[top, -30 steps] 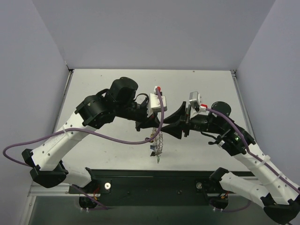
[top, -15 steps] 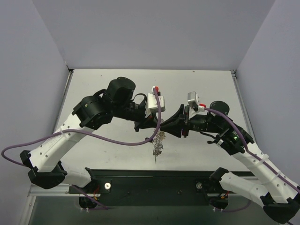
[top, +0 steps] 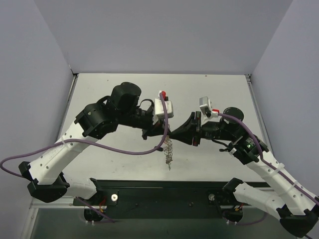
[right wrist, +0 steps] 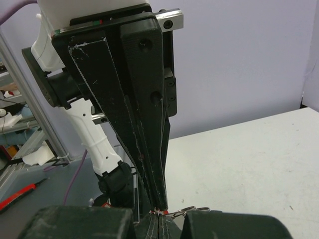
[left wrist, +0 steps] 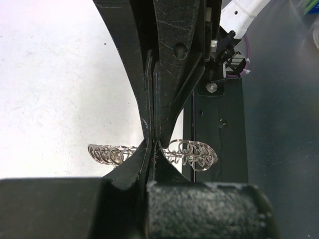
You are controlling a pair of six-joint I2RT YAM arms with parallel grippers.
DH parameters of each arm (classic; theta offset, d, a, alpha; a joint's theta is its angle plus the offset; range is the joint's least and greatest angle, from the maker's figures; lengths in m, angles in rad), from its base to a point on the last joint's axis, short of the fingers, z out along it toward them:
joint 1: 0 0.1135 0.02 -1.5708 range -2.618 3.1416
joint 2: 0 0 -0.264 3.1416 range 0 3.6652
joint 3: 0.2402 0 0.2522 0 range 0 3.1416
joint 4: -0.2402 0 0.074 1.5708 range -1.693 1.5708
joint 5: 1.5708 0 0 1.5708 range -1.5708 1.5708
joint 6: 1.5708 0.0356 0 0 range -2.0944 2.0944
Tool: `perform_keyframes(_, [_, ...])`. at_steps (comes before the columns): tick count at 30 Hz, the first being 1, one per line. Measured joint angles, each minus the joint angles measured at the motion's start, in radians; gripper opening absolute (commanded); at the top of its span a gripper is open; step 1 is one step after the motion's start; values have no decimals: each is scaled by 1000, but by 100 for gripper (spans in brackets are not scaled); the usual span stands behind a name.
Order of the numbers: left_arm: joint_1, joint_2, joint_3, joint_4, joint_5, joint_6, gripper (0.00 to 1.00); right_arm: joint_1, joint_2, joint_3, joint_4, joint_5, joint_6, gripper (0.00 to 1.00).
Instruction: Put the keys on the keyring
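Left pincer (top: 167,133) is squeezed tight on the keyring (top: 169,152), gripping it at the very tips of its fingers. On the left wrist cam you can see its fringe of little silver loops poking out on both sides of the closed tips. Right pincer (top: 174,133) is shut as well, and its tips sit nose to nose with the left one's at the same spot. Honestly can't tell if it's got any of the ring or is just pressed up beside it.

The keyring dangles straight down from that meeting point. It's over the near middle of the white table (top: 219,94), not far from the black rail (top: 164,191) at the front edge. Its bottom end hangs well clear of the surface.

Both arms lean in toward the centre from their own sides with their elbows bent and raised. The forearms are about level, so the two pincers point at each other head-on and the pair makes a sort of arch.
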Motion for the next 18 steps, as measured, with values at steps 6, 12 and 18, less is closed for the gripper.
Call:
perform_keyframes(6, [0,-23,-29,21,2,-12,10,0,1,-19,39,-24,7,0])
perform_keyframes(12, [0,-47,-93,125,6,-47,45,0,-41,-95,110,10,30,0])
perform_keyframes(18, [15,-158,-238,332,20,-110,50,0,-64,-166,211,50,84,0])
